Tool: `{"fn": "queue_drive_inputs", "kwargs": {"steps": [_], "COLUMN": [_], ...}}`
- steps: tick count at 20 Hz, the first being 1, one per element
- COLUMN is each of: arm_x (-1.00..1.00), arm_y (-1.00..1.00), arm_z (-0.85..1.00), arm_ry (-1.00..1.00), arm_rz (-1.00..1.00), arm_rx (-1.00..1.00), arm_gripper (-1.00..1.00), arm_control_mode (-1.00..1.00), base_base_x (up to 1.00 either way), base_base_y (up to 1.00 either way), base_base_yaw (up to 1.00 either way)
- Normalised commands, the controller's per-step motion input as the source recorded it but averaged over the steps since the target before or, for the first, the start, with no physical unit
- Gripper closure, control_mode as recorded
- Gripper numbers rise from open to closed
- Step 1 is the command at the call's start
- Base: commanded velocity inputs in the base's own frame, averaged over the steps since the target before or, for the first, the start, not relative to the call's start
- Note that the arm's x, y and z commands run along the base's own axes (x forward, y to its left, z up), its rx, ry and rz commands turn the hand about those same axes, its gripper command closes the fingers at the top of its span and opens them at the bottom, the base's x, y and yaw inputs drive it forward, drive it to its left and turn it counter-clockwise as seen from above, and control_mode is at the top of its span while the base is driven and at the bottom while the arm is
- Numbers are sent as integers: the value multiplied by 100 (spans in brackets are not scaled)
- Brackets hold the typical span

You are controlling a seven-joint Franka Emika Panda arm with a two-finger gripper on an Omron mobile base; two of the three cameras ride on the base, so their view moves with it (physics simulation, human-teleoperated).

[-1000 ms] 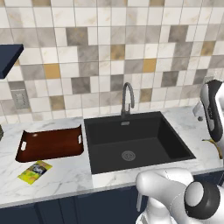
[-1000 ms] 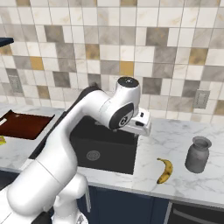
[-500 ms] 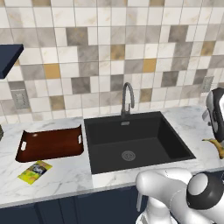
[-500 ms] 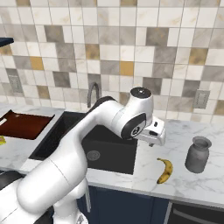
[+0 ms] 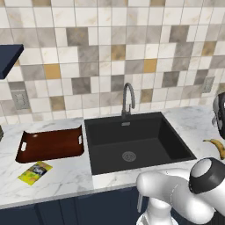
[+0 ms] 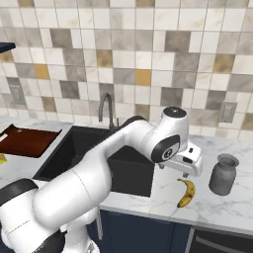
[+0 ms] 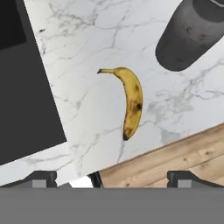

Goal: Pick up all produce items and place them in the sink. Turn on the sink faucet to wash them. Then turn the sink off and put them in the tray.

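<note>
The only produce I see, a yellow banana (image 7: 131,101) with brown spots, lies on the marble counter right of the sink, near the front edge, also seen in the right base view (image 6: 186,192) and at the right edge of the left base view (image 5: 217,146). My gripper (image 6: 184,170) hovers just above it, open, its fingertips (image 7: 42,176) wide apart and holding nothing. The black sink (image 5: 115,132) has the grey gooseneck faucet (image 5: 127,98) behind it. Left of the basin lies the reddish-brown tray (image 5: 50,145), with nothing in it.
A dark grey jar (image 6: 223,173) stands on the counter just right of the banana, close to the gripper. A flat yellow-green packet (image 5: 35,171) lies in front of the tray. The counter's front edge runs just past the banana, with wooden floor (image 7: 183,157) below.
The arm has swung right, from over the sink's right side to above the counter, and the gripper now hangs over the banana. The banana and the jar have not moved.
</note>
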Motion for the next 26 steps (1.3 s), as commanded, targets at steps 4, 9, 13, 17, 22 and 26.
{"fn": "queue_drive_inputs", "kwargs": {"steps": [4,9,13,17,22,26], "arm_x": [-1,2,8,22,23,16], "arm_y": [-25,-27,-19,-4,-3,-6], "arm_z": [-27,-26,-37,-32,-29,-32], "arm_ry": [3,0,1,6,9,8], "arm_rz": [-4,0,0,0,0,0], "arm_rx": [0,0,0,0,0,-1], "arm_gripper": [-100,-100,-100,-100,-100,-100], "arm_control_mode": [-100,-100,-100,-100,-100,-100], "base_base_x": [0,0,0,0,0,0], "base_base_y": [0,0,0,0,0,0], "base_base_yaw": [0,0,0,0,0,0]}}
